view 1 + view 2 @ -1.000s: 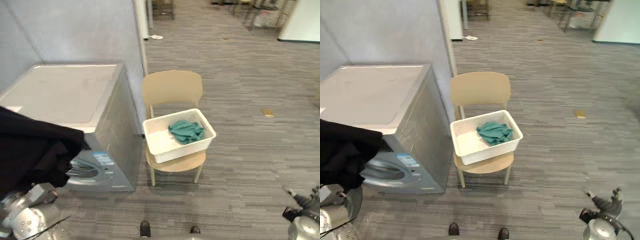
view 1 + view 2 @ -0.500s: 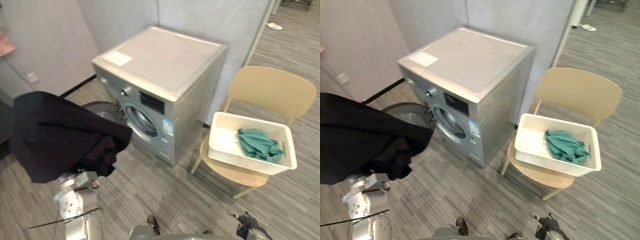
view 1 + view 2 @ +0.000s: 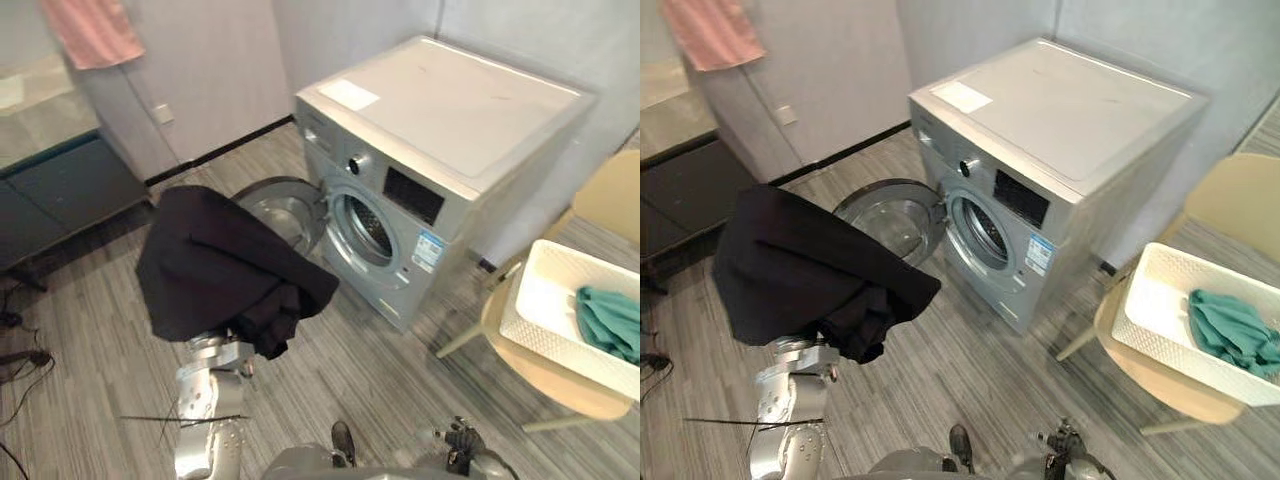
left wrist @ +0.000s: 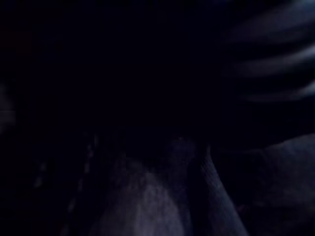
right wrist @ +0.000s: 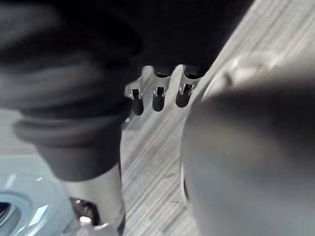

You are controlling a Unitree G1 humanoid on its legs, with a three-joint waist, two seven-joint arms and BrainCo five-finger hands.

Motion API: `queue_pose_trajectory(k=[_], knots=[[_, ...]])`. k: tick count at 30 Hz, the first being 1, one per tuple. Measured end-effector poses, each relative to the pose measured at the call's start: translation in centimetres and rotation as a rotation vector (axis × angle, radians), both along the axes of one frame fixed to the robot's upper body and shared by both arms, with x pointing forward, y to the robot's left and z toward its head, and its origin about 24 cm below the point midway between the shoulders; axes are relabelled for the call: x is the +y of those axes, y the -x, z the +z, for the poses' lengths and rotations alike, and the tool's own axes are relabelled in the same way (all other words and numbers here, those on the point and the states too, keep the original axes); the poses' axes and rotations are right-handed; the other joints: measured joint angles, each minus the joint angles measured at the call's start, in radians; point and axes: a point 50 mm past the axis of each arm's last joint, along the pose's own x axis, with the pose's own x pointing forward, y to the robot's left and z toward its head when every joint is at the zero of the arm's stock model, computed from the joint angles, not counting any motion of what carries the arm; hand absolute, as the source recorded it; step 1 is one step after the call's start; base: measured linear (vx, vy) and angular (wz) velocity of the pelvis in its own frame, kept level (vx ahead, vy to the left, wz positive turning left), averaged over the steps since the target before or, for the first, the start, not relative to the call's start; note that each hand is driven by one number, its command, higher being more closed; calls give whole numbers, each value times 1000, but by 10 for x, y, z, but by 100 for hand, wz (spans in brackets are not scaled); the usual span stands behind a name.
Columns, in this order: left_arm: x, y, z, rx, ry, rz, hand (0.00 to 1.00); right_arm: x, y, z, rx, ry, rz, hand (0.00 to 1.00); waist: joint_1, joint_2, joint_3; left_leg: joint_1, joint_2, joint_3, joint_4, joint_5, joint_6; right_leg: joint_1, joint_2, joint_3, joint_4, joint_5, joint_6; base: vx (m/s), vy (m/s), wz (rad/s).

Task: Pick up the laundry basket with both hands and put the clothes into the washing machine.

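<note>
Black garment (image 3: 225, 265) drapes over the left hand before the open washer (image 3: 450, 110); its grip I cannot tell. Right hand (image 5: 157, 98) hangs loose, empty. Basket (image 3: 545, 330), green cloth (image 3: 610, 320) in its right end, sits on the chair (image 3: 560, 380).

**Basket on chair, washer door open**
White laundry basket (image 3: 555, 345) sits level on a tan chair (image 3: 560, 387), with a crumpled teal garment (image 3: 610, 322) inside. The silver front-loading washing machine (image 3: 440, 140) stands beside it, round door (image 3: 283, 203) swung open. A black garment (image 3: 225, 270) hangs draped before the door

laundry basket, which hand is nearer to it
Right. The right hand is low near the chair bearing the laundry basket; the left hand is under the black garment, in front of the washing machine door.
</note>
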Motion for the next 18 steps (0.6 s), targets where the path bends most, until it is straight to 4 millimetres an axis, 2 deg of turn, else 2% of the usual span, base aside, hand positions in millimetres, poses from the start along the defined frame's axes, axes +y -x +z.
queue_pose_trajectory(k=[1, 2, 3, 4, 5, 6, 7, 8, 9, 10, 11, 12, 14, 16, 18], knots=[[-5, -1, -5, 26, 4, -22, 100, 4, 0, 0, -9, -10, -5, 0, -3, -8, 4, 20, 1, 4, -9, -5, 6, -46, 49, 10, 35, -9, 16, 148, 25, 38], [-8, -1, -5, 30, 8, -36, 100, 7, -1, 1, -21, -21, -17, 0, -2, -24, 3, 35, 1, 14, -34, -6, 6, -94, 89, -41, 27, -7, 18, 134, 20, 20], [-8, -1, -6, 31, 8, -36, 100, 7, 0, 1, -21, -23, -20, 0, -2, -25, 1, 39, 1, 16, -42, -6, 6, -100, 94, -58, 19, -6, 20, 126, 23, 2], [-10, 0, -7, 37, 12, -42, 100, 9, 1, 0, -17, -30, -26, 0, -1, -28, -7, 59, -1, 40, -85, -47, -51, -116, 112, -129, -49, 4, 5, 185, 13, 11], [-11, -1, -5, 30, 10, -46, 100, 12, 4, -1, -12, -40, -35, 0, -8, -58, -16, 57, 4, 72, -16, -70, -47, -118, 106, -165, -99, 10, -10, 351, -69, 41], [-15, -4, -4, 23, 17, -61, 100, 11, 8, -1, -18, -42, -59, 0, -25, -52, -7, 54, 30, 91, 42, -84, -15, -98, 124, -191, -117, 14, -15, 451, -106, 53], [-20, -4, -8, 46, 37, -68, 100, 6, 16, -2, 5, -27, -61, 0, -24, -47, -11, 77, 35, 82, 82, -130, -26, -56, 122, -183, -133, 56, -61, 423, -101, 43], [-23, -4, -9, 50, 45, -75, 100, 1, 22, -2, 19, -15, -61, 0, -22, -36, -14, 76, 44, 73, 110, -158, -31, -26, 126, -201, -139, 66, -57, 386, -33, 16], [-27, -4, -8, 47, 49, -92, 100, -2, 34, -4, 47, -7, -65, 0, -13, -10, -23, 80, 83, 73, 188, -216, -56, 15, 149, -232, -146, 64, -51, 420, -4, 8], [-28, -4, -8, 43, 49, -94, 100, -4, 40, -4, 60, 0, -67, 0, -4, 4, -26, 59, 127, 86, 320, -241, -89, 48, 169, -233, -168, 57, -57, 472, 0, -5], [-28, -4, -8, 42, 50, -93, 100, -5, 44, -4, 71, 4, -64, 0, -1, 7, -24, -49, 214, 92, 635, -217, -134, 89, 202, -224, -188, 40, -60, 416, 10, -22], [-27, -3, -8, 46, 49, -88, 100, -6, 45, -4, 72, 6, -62, 0, 6, 9, -23, -85, 252, 92, 747, -182, -158, 108, 218, -212, -195, 33, -61, 392, 38, -51], [-19, -1, -11, 60, 46, -54, 100, -4, 41, -2, 59, 12, -53, 0, 30, 6, -23, -173, 362, 78, 971, -195, -139, 156, 247, -151, -197, 14, -70, 400, 83, -87], [-12, 0, -13, 70, 42, -22, 100, 1, 28, 2, 16, 14, -11, 0, 29, -7, -24, -212, 409, 43, 955, -217, -113, 173, 246, -91, -212, 10, -60, 324, 133, -99], [-8, 1, -15, 86, 42, 4, 100, 5, 16, 5, -19, 12, 14, 0, 40, -16, -25, -220, 424, -33, 826, -221, -113, 179, 237, -4, -234, 21, -40, 278, 225, -121]])
